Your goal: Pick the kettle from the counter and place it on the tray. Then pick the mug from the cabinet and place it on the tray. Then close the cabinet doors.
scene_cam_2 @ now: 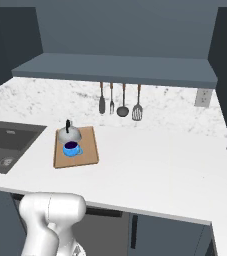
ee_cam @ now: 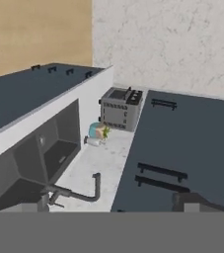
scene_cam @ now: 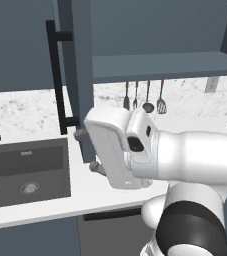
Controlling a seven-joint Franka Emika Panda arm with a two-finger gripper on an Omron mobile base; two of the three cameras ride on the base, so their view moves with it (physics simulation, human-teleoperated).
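Even, diffuse rendered light with no visible source. The white surface (scene_cam_2: 150, 165) is bright and free of glare; shadows are faint, darkest inside the sink (scene_cam: 27, 172). Edges look slightly soft and pixelated, most coarsely in the hand view. No edge distortion.

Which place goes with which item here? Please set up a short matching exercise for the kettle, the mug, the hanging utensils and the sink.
Items:
1. kettle
2. mug
3. hanging utensils
4. sink

Places:
A. on the backsplash under the cabinet shelf
B. set into the counter at far left
C. at the back of the tray
D. at the front of the tray, just ahead of the silver vessel

Pairs: 1-C, 2-D, 3-A, 4-B
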